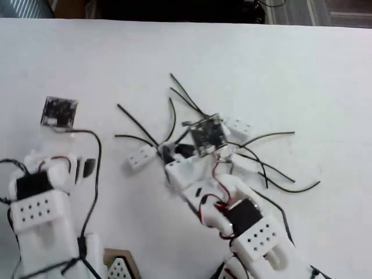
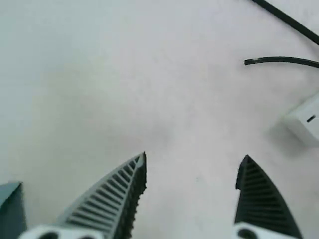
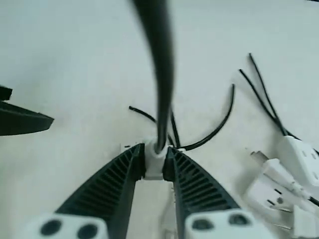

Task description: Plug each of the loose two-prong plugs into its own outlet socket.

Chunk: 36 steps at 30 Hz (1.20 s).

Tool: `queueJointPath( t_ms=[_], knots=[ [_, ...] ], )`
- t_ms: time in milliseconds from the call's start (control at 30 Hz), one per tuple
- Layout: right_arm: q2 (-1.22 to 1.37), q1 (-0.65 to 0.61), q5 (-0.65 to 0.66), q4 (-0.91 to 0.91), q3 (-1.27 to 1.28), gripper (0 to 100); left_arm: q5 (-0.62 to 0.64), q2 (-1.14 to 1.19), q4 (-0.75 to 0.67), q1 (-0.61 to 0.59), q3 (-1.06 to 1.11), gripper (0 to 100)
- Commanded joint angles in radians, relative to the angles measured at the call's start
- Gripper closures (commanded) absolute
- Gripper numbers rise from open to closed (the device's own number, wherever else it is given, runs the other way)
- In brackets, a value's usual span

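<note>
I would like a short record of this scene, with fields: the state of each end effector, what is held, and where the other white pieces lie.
left end effector: open, holding nothing, above the bare table
right end effector: shut on a white plug
cord: black, runs up from the held plug toward the wrist camera
white outlet block: on the table, apart from the left end effector
other white pieces: grouped beside the right end effector, among loose black cords
plugs seated: cannot tell
</note>
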Motion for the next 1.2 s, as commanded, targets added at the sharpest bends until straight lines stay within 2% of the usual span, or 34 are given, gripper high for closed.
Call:
queueJointPath(
  t_ms=[0,133,533,733,1167],
  knots=[
    [0.102,-0.058,0.006,-0.004,-0.092,98.1,0.057,-0.163,-0.021,-0.021,0.101,71],
    [0.295,-0.059,-0.002,-0.021,-0.195,98.1,0.094,-0.298,-0.021,-0.021,0.209,71],
    [0.668,-0.153,0.008,-0.335,-0.222,98.1,0.091,-0.590,-0.018,-0.021,0.384,71],
    [0.745,-0.153,0.060,-0.418,-0.222,98.1,0.091,-0.611,-0.014,-0.021,0.397,71],
    [0.912,-0.133,0.063,-0.526,-0.279,98.1,0.091,-0.611,-0.014,-0.021,0.399,71]
  ],
)
